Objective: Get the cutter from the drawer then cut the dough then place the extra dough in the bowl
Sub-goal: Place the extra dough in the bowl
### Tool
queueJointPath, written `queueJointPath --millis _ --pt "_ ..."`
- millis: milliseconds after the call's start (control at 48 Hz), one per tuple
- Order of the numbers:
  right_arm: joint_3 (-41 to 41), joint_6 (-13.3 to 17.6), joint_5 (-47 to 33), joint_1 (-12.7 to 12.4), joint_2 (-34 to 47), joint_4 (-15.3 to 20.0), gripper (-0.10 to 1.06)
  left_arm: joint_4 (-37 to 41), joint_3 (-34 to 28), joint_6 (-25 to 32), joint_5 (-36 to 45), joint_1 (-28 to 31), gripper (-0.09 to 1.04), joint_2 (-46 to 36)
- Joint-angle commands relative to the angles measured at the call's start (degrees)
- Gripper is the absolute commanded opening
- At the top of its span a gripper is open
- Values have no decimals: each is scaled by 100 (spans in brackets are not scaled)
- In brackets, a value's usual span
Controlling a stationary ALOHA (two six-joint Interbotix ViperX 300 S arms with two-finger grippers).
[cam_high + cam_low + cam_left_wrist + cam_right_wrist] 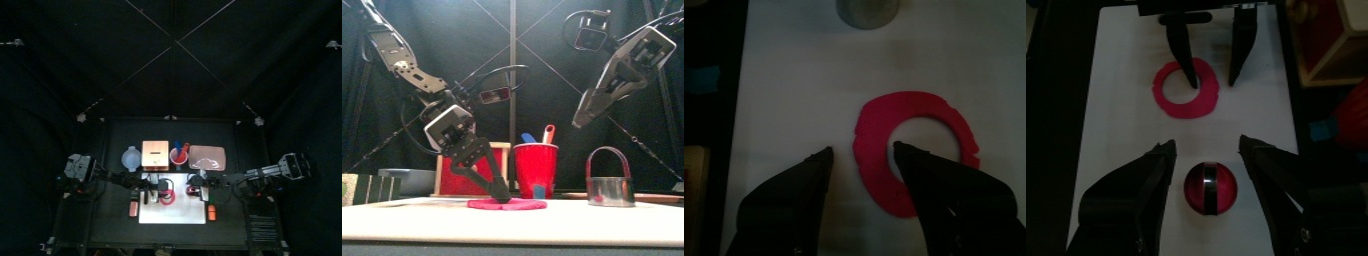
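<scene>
Left gripper (pixel 862 150) sits low over the white cutting board (pixel 174 215). Its jaws are spread wide, with one side of the red dough ring (pixel 878 125) between them, not yet pinched. Right gripper (pixel 1205 143) hovers higher, jaws also apart and empty, above the metal cutter (pixel 611 180). The cutter stands on the board near the ring, with a round of red dough showing inside it.

Judging from this, the cutter has been fetched and the cut is made. What is left is to lift the ring and drop it into the blue-grey bowl (pixel 130 157), which is well apart at the table's back left.

Behind the board stand a wooden box (pixel 456 180) with a red drawer front and a red cup (pixel 536 168). The table (pixel 100 215) is black, with black curtains (pixel 171 60) all round.
</scene>
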Motion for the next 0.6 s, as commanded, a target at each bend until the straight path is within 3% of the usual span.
queueJointPath --millis 21,375,604 --pt "-18 0 -53 -18 -132 26 88 18 -114 -18 211 -18 77 26" --pt "-26 9 -53 -26 -123 53 88 299 -132 -18 536 -176 46 44" --pt "-53 9 -53 -35 -123 141 88 299 -229 -18 413 -193 43 -185"
